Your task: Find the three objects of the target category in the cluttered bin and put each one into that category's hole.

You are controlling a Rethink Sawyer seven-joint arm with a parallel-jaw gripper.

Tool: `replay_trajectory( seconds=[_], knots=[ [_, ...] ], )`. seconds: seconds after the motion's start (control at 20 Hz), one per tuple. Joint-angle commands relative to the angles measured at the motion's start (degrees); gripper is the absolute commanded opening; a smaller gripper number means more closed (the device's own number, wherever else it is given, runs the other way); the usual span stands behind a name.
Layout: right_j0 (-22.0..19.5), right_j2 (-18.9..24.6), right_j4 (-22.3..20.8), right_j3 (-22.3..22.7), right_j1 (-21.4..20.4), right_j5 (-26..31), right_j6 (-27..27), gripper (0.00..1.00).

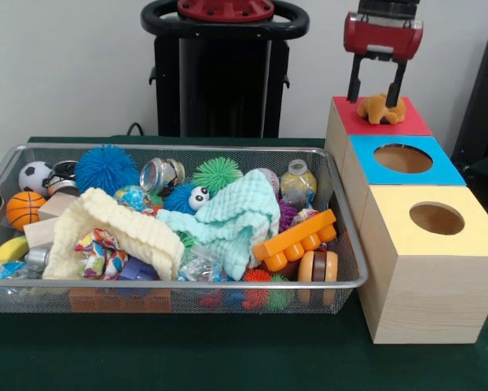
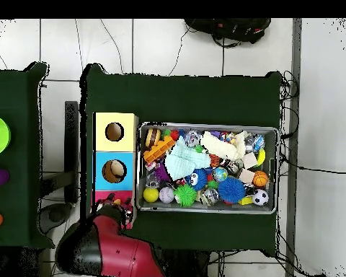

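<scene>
A tan-brown plush toy (image 1: pixel 380 109) lies on the red top (image 1: pixel 412 124) of the far wooden box, and it covers the hole there. My gripper (image 1: pixel 377 99) hangs right over it. Its fingers (image 1: pixel 354 85) are spread apart, one at each side of the toy's top. The wire mesh bin (image 1: pixel 178 285) stands to the left, full of mixed clutter, and I pick out no other plush animal in it. In the overhead view my arm (image 2: pixel 111 249) hides the red box, and the bin (image 2: pixel 205 210) lies to its right.
The blue-topped box (image 1: pixel 441 169) and the yellow-topped box (image 1: pixel 472 236) stand in a row in front of the red one, each with an open round hole. The bin holds spiky balls (image 1: pixel 105 167), knitted cloths (image 1: pixel 227 224), an orange brick (image 1: pixel 296 238) and small balls.
</scene>
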Motion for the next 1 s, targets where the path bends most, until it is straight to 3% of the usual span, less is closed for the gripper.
replay_trajectory(
  seconds=[0.05, 0.2, 0.7, 1.0],
  knots=[
    [-4.31, 9.34, -3.9, 3.63, 7.4, -10.59, 14.37, 1.0],
    [-5.54, 10.55, -5.49, 4.03, 10.04, -14.59, 15.56, 1.0],
    [-5.63, 11.02, -6.01, 3.55, 14.56, -19.91, 15.03, 1.0],
    [-4.62, 10.23, -4.05, 5.8, 7.93, -12.46, 13.98, 1.0]
  ],
)
